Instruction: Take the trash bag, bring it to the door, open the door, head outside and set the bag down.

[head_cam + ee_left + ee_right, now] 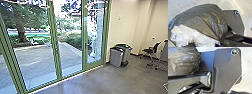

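A dark trash bag (204, 18) bulges close beneath my left wrist camera, beside the robot's base plate (235, 21), inside a room fronted by green-framed glass. The bag's longer side runs slantwise away from the plate, and its creases draw together toward a corner near the robot's body. Pale plastic (183, 33) bunches against its near flank, close to where I judge the left gripper to be; I cannot tell whether that is the bag's own neck or another liner. The right wrist camera catches the bag's crumpled side next to the plate as well, but I take the left arm to be nearer.

The left wrist looks down over the bag and the right looks down on the plate. I cannot tell whether either gripper is open, closed or clamped on the plastic, nor whether the bag hangs or rests on something.

Ahead, the door (93, 65) appears shut, its dark handle (87, 46) on the upright farther from the gray bin (116, 58). Beyond the glass lies the paved yard (37, 61). In my judgement the carry is under way, and loose plastic could snag at the doorway.
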{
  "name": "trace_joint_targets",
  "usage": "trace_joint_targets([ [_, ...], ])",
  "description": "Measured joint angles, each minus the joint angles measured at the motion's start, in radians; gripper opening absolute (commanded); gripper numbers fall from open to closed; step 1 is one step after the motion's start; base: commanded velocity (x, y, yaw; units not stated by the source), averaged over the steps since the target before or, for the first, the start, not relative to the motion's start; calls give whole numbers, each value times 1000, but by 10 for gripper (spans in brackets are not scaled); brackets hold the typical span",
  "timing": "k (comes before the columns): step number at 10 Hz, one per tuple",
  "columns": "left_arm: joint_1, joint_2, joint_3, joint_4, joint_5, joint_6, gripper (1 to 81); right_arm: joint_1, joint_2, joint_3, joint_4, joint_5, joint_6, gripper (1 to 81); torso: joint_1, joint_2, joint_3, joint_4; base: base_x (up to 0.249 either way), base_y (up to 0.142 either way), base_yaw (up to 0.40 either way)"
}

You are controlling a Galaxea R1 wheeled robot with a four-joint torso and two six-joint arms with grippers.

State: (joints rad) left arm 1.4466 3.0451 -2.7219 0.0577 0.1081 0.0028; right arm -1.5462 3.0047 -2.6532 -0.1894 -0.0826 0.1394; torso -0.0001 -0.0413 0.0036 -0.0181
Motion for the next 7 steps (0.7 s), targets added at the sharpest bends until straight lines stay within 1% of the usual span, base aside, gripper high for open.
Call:
trace_joint_targets([
  [7,0,0,0,0,0,0,10,0,0,0,-2,0,0,811,0,0,0,0,132,-74,0],
])
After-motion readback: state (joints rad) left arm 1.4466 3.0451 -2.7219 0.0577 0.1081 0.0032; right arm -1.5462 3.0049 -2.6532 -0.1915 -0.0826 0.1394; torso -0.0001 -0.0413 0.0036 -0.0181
